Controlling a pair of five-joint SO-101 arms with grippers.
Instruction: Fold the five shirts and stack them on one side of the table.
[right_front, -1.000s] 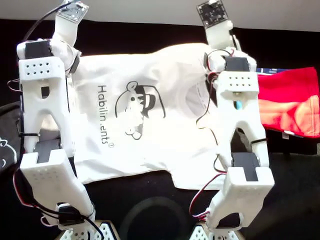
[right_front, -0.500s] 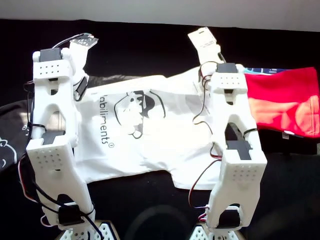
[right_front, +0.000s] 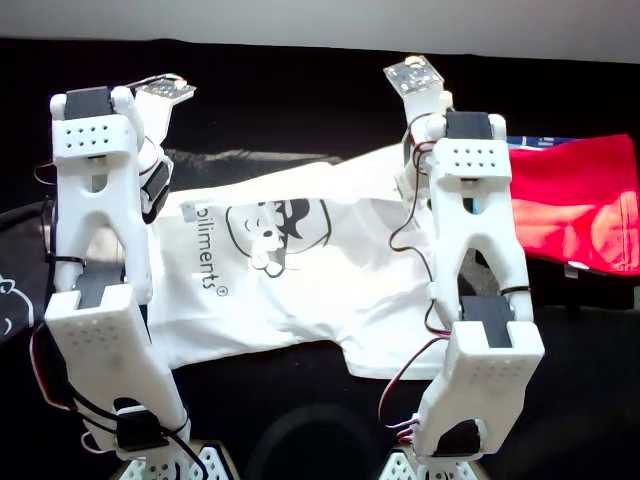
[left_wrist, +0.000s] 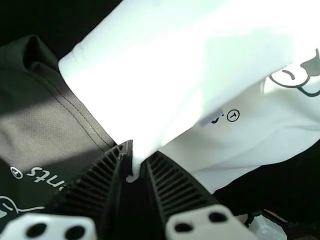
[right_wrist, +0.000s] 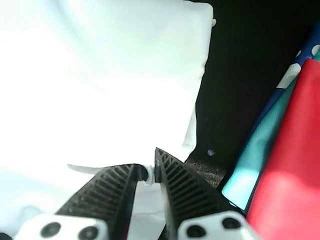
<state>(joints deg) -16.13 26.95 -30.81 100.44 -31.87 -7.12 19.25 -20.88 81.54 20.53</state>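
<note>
Both arms have drawn the far hem of the white cotton T-shirt with a dark cartoon print toward the near edge of the black-covered bench, so more bare bench shows beyond it and the fold now covers the start of the lettering. The left jaws are closed tight on a thin pinch of the white hem, above the black printed shirt at the left edge. The right jaws are likewise clamped on a sliver of hem. A red folded shirt lies on a blue-and-teal dotted cloth by the right edge.

The shirt lies across the middle of the bench, half doubled over. Its folded edge runs slanted, farther back on the right; if the arms travel unevenly, the fold will likely land crooked. Either slim pinch could slip, dropping one corner.
</note>
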